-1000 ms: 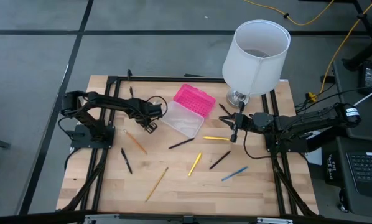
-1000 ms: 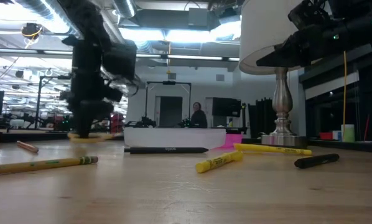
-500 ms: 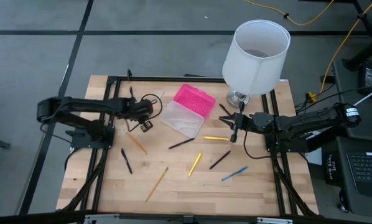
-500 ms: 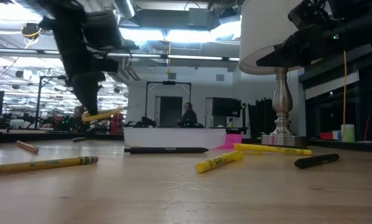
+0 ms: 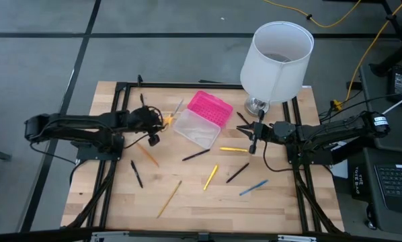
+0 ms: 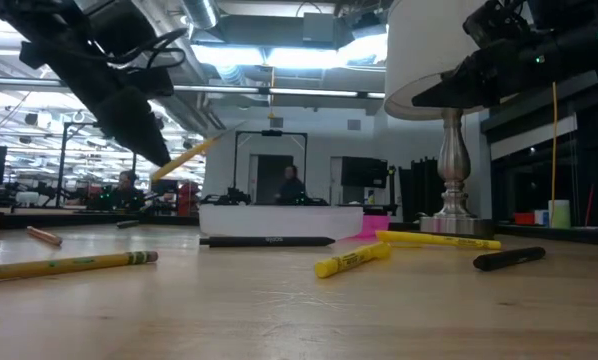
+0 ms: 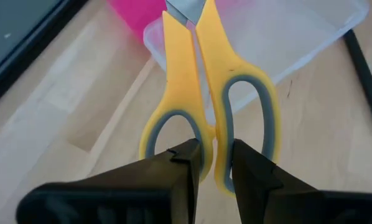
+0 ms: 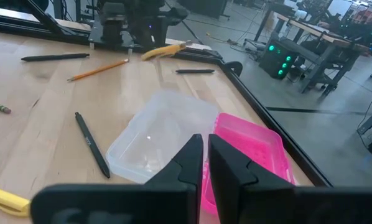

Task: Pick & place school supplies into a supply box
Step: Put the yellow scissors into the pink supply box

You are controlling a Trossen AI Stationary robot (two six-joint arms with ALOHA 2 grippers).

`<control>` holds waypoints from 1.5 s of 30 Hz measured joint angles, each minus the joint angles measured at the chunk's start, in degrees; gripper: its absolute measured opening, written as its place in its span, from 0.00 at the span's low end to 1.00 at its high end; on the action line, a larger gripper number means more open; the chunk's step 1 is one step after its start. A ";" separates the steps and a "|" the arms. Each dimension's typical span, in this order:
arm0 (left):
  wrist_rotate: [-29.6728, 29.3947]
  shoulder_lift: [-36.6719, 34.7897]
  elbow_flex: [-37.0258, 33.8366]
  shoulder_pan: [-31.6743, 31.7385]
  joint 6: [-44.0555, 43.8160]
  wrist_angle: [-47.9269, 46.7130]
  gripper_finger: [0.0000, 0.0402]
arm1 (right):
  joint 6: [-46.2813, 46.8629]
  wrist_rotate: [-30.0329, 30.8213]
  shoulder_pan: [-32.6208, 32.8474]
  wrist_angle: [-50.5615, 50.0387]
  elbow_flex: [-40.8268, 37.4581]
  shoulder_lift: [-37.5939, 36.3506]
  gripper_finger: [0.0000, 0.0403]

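Scissors [image 7: 201,106]: yellow-handled, pinched by both handle loops in your left end effector [image 7: 212,163], lifted off the table [image 5: 194,195] at centre-left of the high view, blades aimed at the box [image 5: 202,118], likely for dropping in. Right end effector [image 8: 204,155]: fingers nearly together, empty, waiting to the right of the box.

Right tool [image 8: 205,163] nearly closed — to the right of the supply box [image 8: 192,149]

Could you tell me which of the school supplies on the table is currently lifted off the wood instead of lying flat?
The yellow-handled scissors, pinched by the handle in the left gripper beside the supply box. Every pen and pencil lies flat on the table.
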 joint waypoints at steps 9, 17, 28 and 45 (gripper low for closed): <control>7.07 -0.37 0.00 0.00 10.54 9.01 0.14 | 0.12 0.00 0.02 1.07 0.00 0.00 0.08; 7.45 -0.37 0.00 0.00 12.83 10.68 0.14 | 1.44 0.00 0.00 2.21 0.00 0.01 0.08; 7.50 -0.34 0.00 -3.66 14.51 13.83 0.14 | -0.65 0.00 0.02 2.41 0.00 0.00 0.08; 7.56 18.82 14.41 -7.20 20.83 7.53 0.14 | 0.01 -3.04 0.02 3.01 0.00 0.00 0.06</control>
